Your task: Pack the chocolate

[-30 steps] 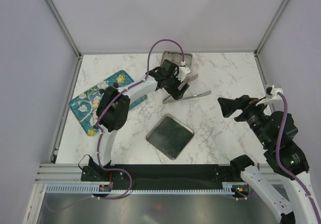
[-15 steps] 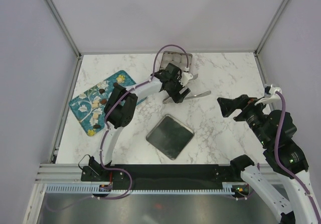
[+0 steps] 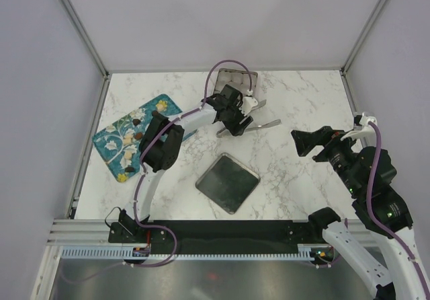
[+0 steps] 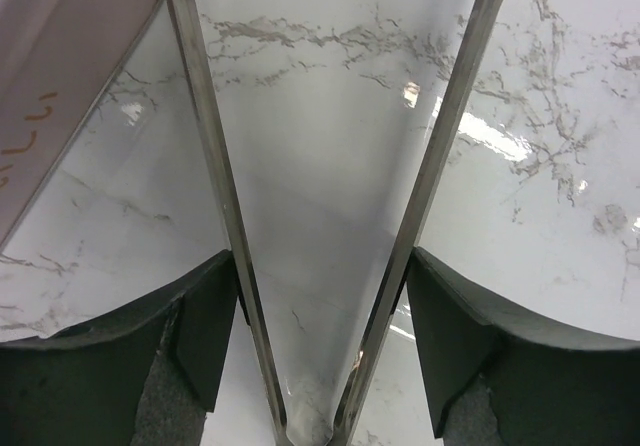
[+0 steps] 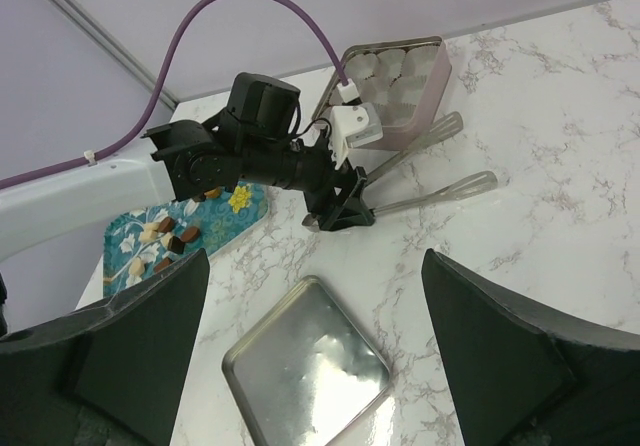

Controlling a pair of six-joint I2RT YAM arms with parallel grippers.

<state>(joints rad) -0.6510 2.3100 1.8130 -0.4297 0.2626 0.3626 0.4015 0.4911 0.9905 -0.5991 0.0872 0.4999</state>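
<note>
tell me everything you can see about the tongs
The tongs are shiny metal: two thin flat arms joined in a V, spreading to rounded tips. They lie on the marble table beside the open tin. The left gripper straddles them near the joined end, a finger against each arm's outer side.

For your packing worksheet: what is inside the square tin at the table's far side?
Pale paper cups fill the tin, seemingly empty; the left arm covers one corner.

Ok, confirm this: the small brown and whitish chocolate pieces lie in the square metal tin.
Not right. The chocolate pieces lie on the teal floral tray, as the right wrist view shows; the square metal tin holds only pale paper cups.
</note>
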